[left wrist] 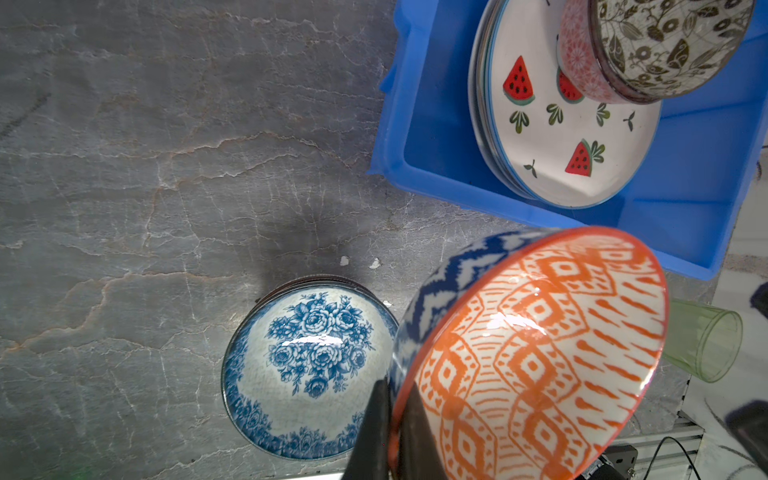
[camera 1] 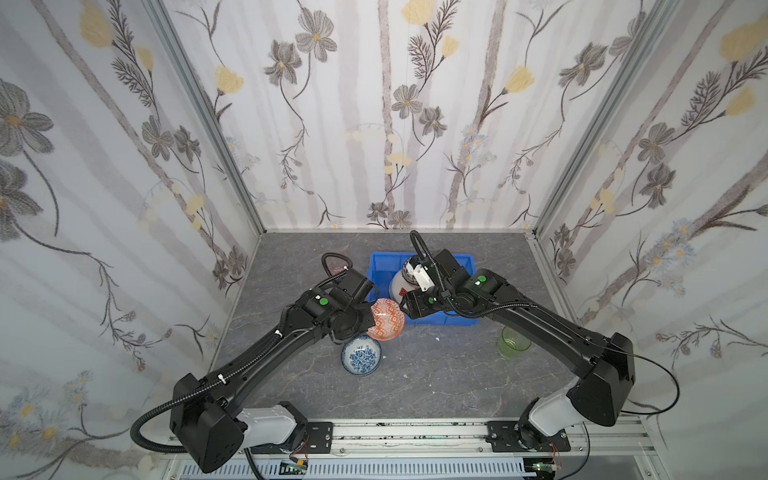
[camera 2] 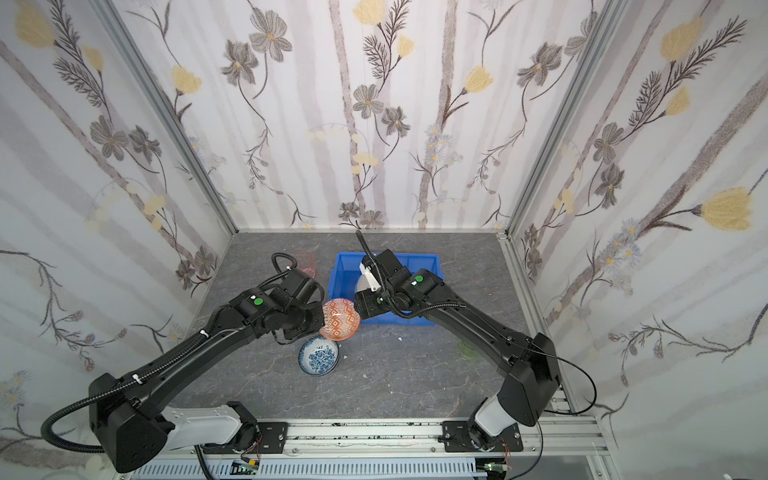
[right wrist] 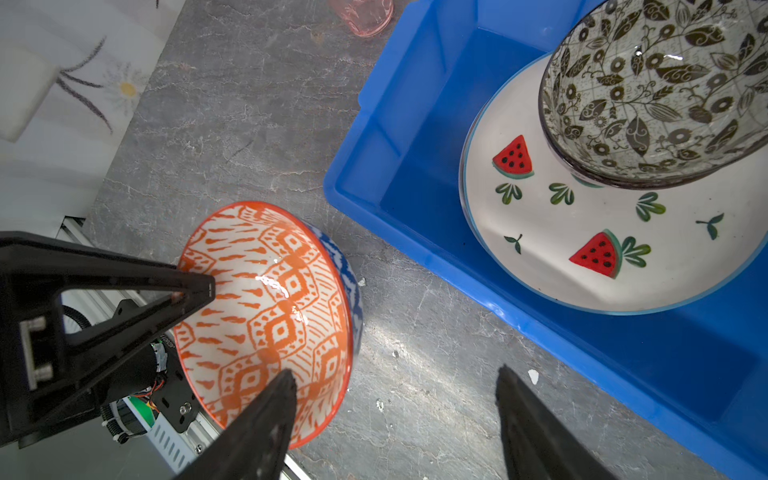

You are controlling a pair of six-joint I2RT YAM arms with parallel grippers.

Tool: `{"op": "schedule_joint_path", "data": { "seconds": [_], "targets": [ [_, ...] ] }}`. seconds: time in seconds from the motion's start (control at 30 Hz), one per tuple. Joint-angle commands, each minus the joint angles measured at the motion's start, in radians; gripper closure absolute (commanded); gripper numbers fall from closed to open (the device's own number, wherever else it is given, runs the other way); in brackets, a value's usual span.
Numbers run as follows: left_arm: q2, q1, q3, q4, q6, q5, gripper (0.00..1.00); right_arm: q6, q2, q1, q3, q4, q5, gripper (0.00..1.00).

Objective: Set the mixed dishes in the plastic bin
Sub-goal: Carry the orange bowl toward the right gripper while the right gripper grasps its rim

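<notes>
Left arm pose: in both top views it rises from its base at the table's 7 o'clock and stretches toward 1 o'clock, with the wrist bent toward 3 o'clock.
Left gripper [left wrist: 395, 388]: jaws together, clamped on the rim of the orange bowl [camera 1: 387, 319], one finger inside and one outside.
Orange bowl: tilted, with the orange-patterned inside showing in both top views and both wrist views. It sits just outside the near-left corner of the plastic bin [camera 1: 382, 262], at the bin's 7 o'clock. Whether its foot touches the table [camera 1: 436, 374] cannot be told.
Right arm pose: from its base at the table's 5 o'clock it stretches toward 10 o'clock, with the wrist above the bin's near wall and turned toward 9 o'clock.
Right gripper [right wrist: 395, 374]: jaws apart, with nothing between them but bare table. One finger overlaps the orange bowl's rim in the right wrist view, and contact cannot be told.
Plastic bin: blue, at the table's 12 o'clock.
Bin contents: a stack of plates topped by the watermelon plate [right wrist: 582, 232]. On it stands the black-white leaf bowl [right wrist: 656, 91], nested in a red-patterned bowl [left wrist: 575, 62].
Blue-white bowl [camera 1: 361, 355]: upright on the table at the orange bowl's 7 o'clock, just beside it.
Green cup [camera 1: 513, 343]: on the table at the bin's 4 o'clock.
Pink cup [right wrist: 365, 14]: on the table at the bin's 10 o'clock.
</notes>
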Motion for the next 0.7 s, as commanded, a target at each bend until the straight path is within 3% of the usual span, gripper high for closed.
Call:
{"op": "schedule_joint_path", "data": {
  "seconds": [0.0,0.67],
  "targets": [
    [0.013,-0.015,0.027,0.029,-0.004,-0.023,1.0,0.004,0.02,0.009,0.012,0.018,0.004,0.27],
    [0.042,-0.059,0.057,0.046,-0.02,-0.026,1.0,0.003,0.092,0.014,0.022,0.028,0.013,0.54]
  ]
}}
